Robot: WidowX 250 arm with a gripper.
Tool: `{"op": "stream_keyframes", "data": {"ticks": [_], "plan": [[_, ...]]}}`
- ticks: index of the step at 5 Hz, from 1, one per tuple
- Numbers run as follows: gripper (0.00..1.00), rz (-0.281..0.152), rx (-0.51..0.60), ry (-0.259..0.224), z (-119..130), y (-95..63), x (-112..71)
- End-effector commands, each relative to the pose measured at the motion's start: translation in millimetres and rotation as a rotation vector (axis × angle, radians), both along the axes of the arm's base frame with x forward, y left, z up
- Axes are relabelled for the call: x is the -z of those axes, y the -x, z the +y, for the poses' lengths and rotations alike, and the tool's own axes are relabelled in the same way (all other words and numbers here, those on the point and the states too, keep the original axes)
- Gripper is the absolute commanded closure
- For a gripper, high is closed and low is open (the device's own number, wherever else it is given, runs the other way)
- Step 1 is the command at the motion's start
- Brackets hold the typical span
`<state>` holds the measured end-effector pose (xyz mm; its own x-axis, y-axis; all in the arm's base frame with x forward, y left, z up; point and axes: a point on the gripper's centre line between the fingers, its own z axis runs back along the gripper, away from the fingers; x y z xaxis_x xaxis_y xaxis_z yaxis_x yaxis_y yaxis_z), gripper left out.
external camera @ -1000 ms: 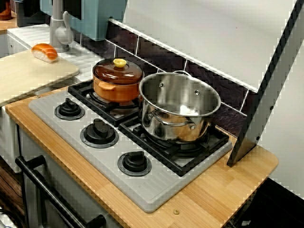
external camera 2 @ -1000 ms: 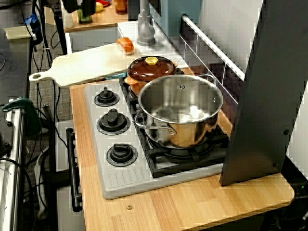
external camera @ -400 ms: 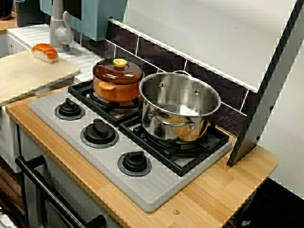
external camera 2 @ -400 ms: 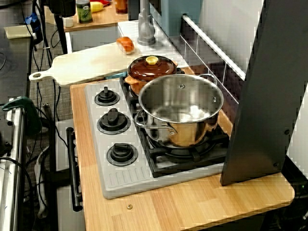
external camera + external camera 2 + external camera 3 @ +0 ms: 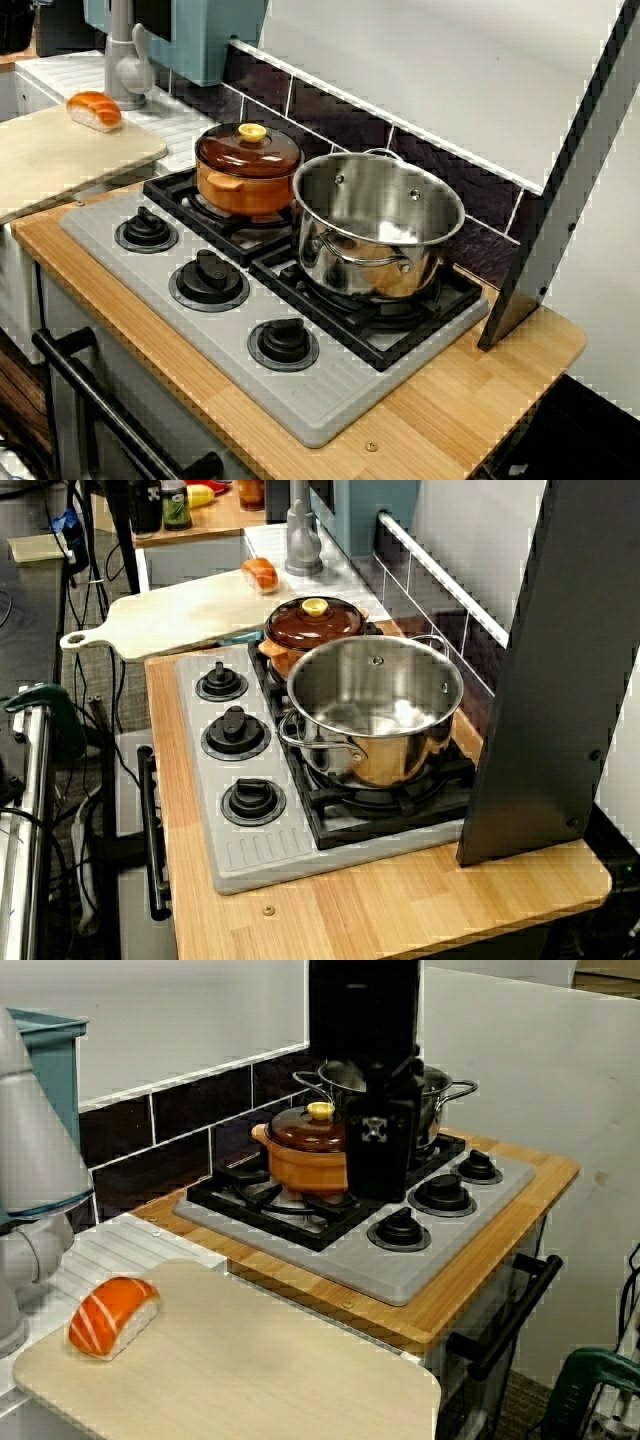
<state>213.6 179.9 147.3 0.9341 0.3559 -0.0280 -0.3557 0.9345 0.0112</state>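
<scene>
Jaws can't be made out: the black gripper (image 5: pixel 375 1160) shows only its boxy back in the view from the sink end, hanging free with nothing visibly held. The closest loose thing looks like the orange-and-white salmon sushi piece (image 5: pixel 113 1315), untouched on the pale wooden cutting board (image 5: pixel 250 1370) off the counter's (image 5: pixel 480 400) sink-side edge. The brown lidded pot (image 5: pixel 300 1150) and shiny steel pot (image 5: pixel 378 225) sit on the grey stove (image 5: pixel 400 1260).

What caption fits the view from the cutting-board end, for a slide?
Black gripper hangs before lidded brown pot and steel pot on stove; salmon sushi lies on cutting board.
</scene>
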Motion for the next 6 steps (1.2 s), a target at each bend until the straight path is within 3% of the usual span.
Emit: {"op": "stream_keyframes", "data": {"ticks": [1, 2, 3, 4, 5, 6], "plan": [[0.00, -0.086, -0.135, -0.047, -20.2, -35.0, -16.0], [0.00, -0.147, -0.242, -0.029, -17.6, -49.3, -19.4], [0.00, -0.239, -0.491, -0.097, -5.1, -62.6, -9.7], [0.61, -0.276, -0.595, -0.187, -5.3, -69.9, -2.8], [1.00, -0.255, -0.663, -0.178, -1.0, -72.4, -2.9], [0.00, -0.212, -0.701, -0.124, 9.6, -78.2, -4.7]]}}
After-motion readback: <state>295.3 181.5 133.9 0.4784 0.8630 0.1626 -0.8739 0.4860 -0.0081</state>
